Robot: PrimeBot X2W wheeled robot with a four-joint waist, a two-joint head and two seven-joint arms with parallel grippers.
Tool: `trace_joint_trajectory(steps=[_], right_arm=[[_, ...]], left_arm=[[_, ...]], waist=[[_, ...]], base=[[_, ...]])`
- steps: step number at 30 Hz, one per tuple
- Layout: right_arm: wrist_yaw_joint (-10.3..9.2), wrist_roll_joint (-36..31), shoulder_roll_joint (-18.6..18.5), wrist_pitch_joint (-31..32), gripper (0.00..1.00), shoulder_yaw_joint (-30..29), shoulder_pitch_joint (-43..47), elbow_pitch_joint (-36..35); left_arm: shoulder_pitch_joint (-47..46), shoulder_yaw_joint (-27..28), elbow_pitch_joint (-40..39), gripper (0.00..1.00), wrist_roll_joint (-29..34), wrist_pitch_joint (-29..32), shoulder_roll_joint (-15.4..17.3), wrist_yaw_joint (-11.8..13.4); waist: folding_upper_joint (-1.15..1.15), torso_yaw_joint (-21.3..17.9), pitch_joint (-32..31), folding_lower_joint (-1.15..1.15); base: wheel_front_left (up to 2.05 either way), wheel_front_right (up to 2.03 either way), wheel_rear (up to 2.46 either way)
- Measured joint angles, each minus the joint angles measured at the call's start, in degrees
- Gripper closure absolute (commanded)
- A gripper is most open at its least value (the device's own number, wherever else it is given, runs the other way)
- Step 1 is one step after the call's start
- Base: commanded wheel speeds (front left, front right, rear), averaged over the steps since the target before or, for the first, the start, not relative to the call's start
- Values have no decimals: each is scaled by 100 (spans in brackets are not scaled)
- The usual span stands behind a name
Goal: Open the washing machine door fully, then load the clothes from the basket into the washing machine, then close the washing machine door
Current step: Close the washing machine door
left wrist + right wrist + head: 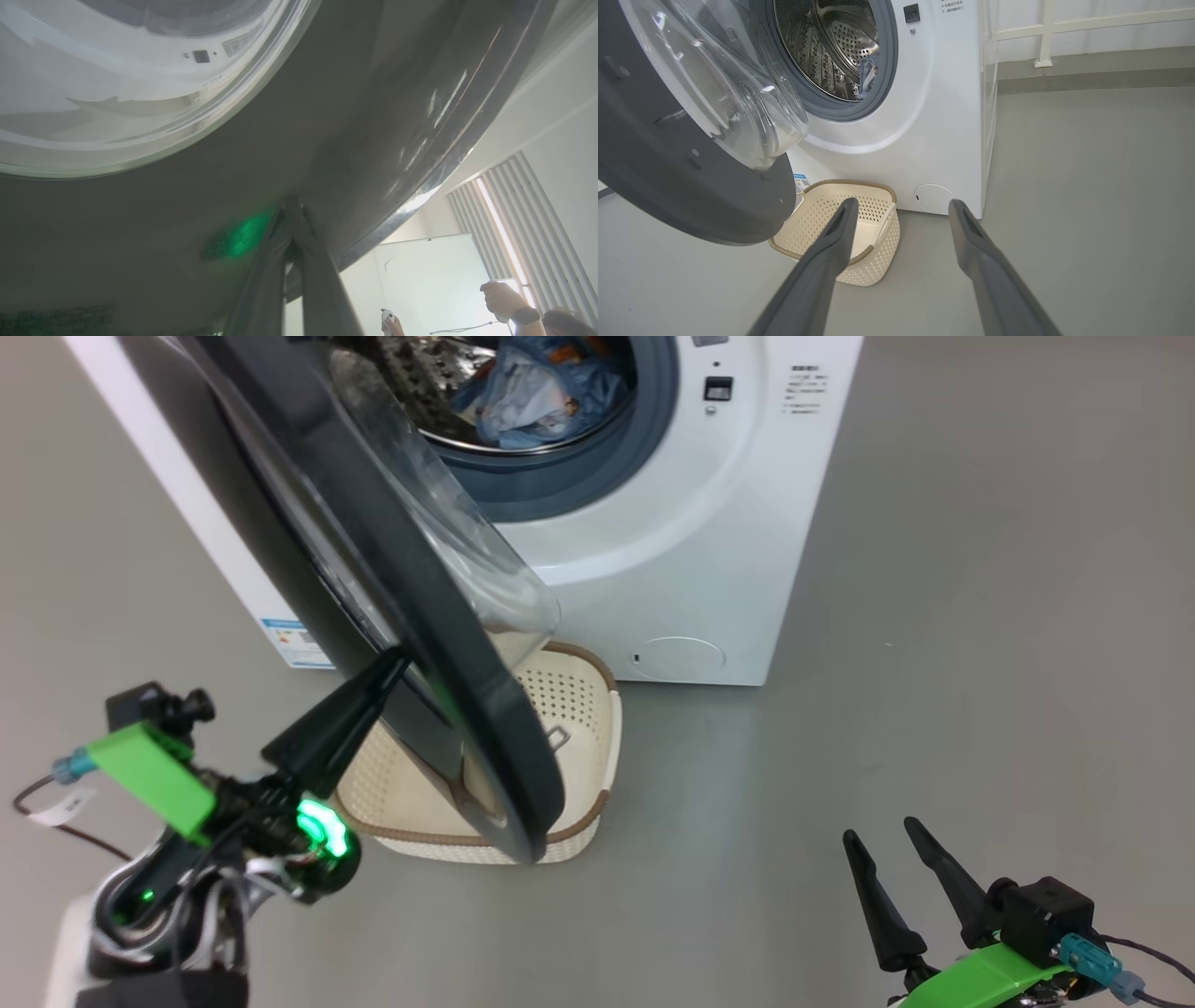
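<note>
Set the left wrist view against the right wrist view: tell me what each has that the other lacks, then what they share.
Left wrist view's extras: the left gripper, jaws shut, tips at the door's dark face; a person's hands with controllers; a whiteboard; window slats.
Right wrist view's extras: the right gripper, jaws open; the basket on the floor; the drum with clothes inside.
Shared: the door and the washer's white front, which the left wrist view sees through the door's glass.
</note>
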Motion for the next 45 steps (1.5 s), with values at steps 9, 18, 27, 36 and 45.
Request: trace_joint_trajectory(steps=[9, 18, 27, 36, 45], right_arm=[[0, -1, 24, 0, 0, -53, -135, -31], [0, 0, 89, 0, 0, -107, -228, -63], [0, 0, 136, 0, 0, -116, -297, -77], [0, 0, 152, 0, 0, -135, -311, -73], [0, 44, 171, 0, 0, -129, -305, -54]], left_arm=[[-662, -475, 658, 100, -78, -1005, 0, -319], [-1166, -419, 1015, 100, 138, -1750, -1, -364], [-1475, -122, 1125, 100, 437, -2011, -8, -365], [-1479, 90, 1195, 100, 634, -2195, -47, -365], [-1266, 33, 1002, 100, 1348, -2648, 7, -365]], waist=[[0, -409, 140, 0], [0, -922, 334, 0], [0, -1441, 497, 0], [0, -1629, 469, 0], [0, -1504, 227, 0]], base=[[0, 0, 0], [0, 0, 0], [0, 0, 0], [0, 0, 0], [0, 0, 0]])
